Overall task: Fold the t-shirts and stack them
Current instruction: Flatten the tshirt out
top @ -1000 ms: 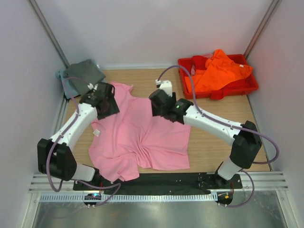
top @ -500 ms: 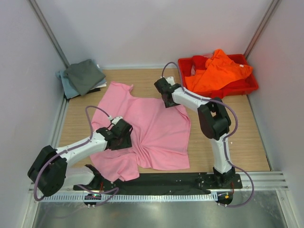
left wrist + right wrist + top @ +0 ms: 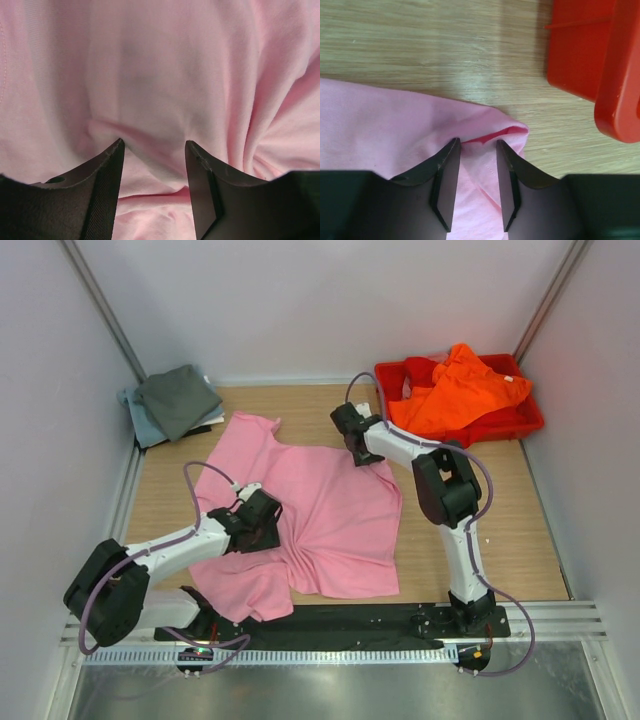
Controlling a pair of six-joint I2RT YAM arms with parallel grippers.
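Little has moved in half a second. From above, the pink shirt (image 3: 320,505) lies spread, rumpled and unfolded; the grey shirt (image 3: 178,398) sits folded far left; the orange shirt (image 3: 455,385) waits in the tray (image 3: 520,425). Left wrist: the left gripper (image 3: 155,150) is parted over bunched pink cloth. Right wrist: the right gripper (image 3: 477,150) is parted astride a hem corner.

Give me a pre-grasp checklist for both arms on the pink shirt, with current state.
1. Corner of pink t-shirt inside right gripper: ok, open, hem edge between the fingers.
2. Clearance from red tray: ok, tray is beside the gripper, not touching.
3. Cloth inside left gripper: ok, open, a raised fold sits between the fingers.
4. Shirt lying flat: not ok, wrinkles bunch mid-body.
5. Single layer under each grasp: cannot tell.
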